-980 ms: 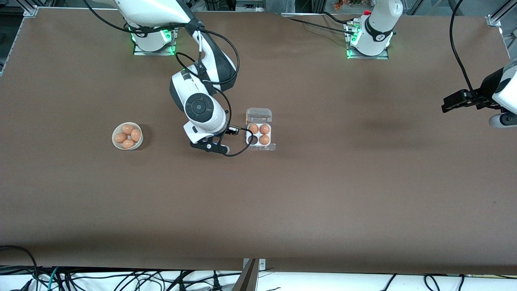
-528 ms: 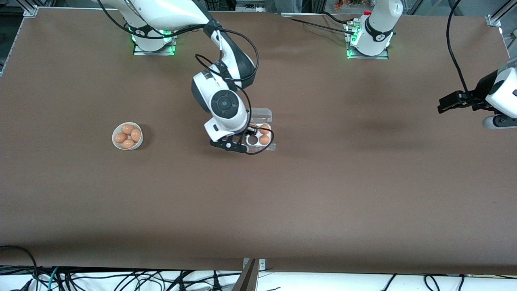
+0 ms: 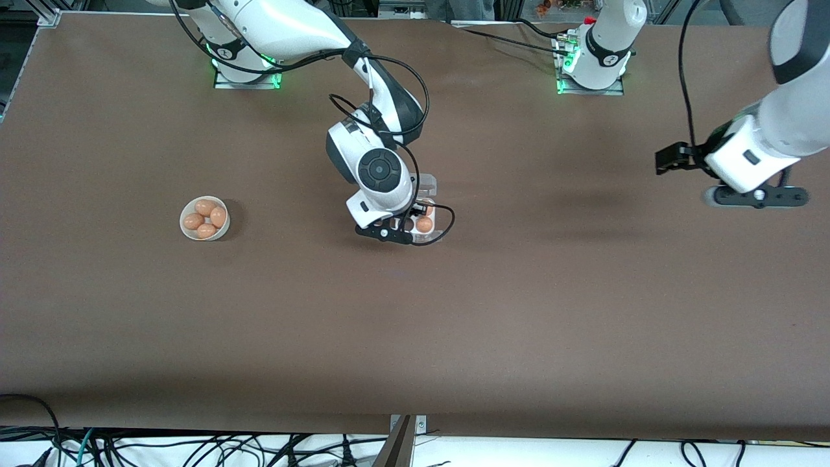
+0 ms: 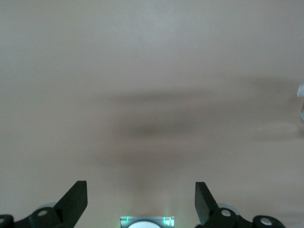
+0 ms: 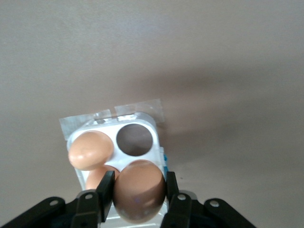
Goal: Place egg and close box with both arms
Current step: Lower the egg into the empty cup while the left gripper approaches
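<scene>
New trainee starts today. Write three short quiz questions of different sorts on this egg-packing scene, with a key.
1. True or false: the right claw is shut on an egg over the box.
2. Multiple choice: how many eggs lie in the white bowl? A) two B) four C) six
3. Fill in: the left claw is ____ and holds nothing, over bare table toward the left arm's end.

Key
1. True; the empty cell shows just past the held egg.
2. B
3. open
</scene>
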You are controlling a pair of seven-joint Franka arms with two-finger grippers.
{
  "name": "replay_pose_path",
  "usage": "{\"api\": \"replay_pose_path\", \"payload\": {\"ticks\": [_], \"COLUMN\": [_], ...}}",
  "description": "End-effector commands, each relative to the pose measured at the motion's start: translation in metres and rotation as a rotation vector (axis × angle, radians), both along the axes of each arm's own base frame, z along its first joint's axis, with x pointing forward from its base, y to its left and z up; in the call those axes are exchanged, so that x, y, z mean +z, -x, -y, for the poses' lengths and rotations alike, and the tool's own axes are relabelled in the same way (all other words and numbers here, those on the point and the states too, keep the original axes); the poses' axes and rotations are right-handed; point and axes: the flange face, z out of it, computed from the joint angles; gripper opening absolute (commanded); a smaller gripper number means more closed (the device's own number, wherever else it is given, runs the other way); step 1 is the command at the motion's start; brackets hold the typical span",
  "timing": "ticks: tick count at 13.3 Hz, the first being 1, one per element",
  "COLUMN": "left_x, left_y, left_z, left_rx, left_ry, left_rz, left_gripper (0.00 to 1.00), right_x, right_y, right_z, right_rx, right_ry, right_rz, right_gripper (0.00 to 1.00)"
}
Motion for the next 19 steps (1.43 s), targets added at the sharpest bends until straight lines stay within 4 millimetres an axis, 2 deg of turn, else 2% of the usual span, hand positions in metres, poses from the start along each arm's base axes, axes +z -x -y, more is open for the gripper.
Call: {"api": "replay_pose_path", "payload": {"ticks": [1, 2, 5, 9, 10, 12, 14, 16, 17, 19], "left_x": [-0.023, -0.028, -0.037, -0.072, -0.085, -0.11, -0.124, -0.137, -0.141, -0.147], "left_y": [-0.004, -0.002, 0.0, -0.002, -0.003, -0.006, -0.007, -0.008, -0.006, -0.001], "left_z": [0.038, 0.053, 0.078, 0.106, 0.111, 0.12, 0.127, 0.134, 0.139, 0.144], "left_rx": [-0.079, -0.105, -0.154, -0.168, -0.155, -0.1, -0.051, -0.028, -0.027, -0.02], "left_ry": [-0.015, -0.016, -0.014, 0.057, 0.092, 0.137, 0.189, 0.25, 0.265, 0.298], "left_rz": [-0.061, -0.07, -0.085, -0.161, -0.192, -0.252, -0.295, -0.337, -0.355, -0.409], "left_gripper": [1.0, 1.0, 1.0, 1.0, 1.0, 1.0, 1.0, 0.98, 0.88, 0.62], "right_x": [-0.004, -0.006, -0.018, -0.023, -0.024, -0.024, -0.022, -0.019, -0.014, -0.004], "right_y": [-0.006, -0.006, -0.008, -0.009, -0.008, -0.01, -0.011, -0.012, -0.016, -0.024], "right_z": [-0.009, -0.009, -0.012, -0.013, -0.013, -0.013, -0.013, -0.014, -0.013, -0.005], "right_rx": [-0.029, -0.029, -0.036, -0.033, -0.033, -0.037, -0.034, -0.03, -0.025, 0.03], "right_ry": [-0.04, -0.043, -0.054, -0.053, -0.052, -0.058, -0.061, -0.065, -0.069, -0.076], "right_rz": [0.008, 0.011, 0.03, 0.03, 0.029, 0.037, 0.045, 0.051, 0.059, 0.073], "right_gripper": [0.17, 0.17, 0.17, 0.18, 0.25, 0.75, 0.93, 0.95, 0.98, 1.0]}}
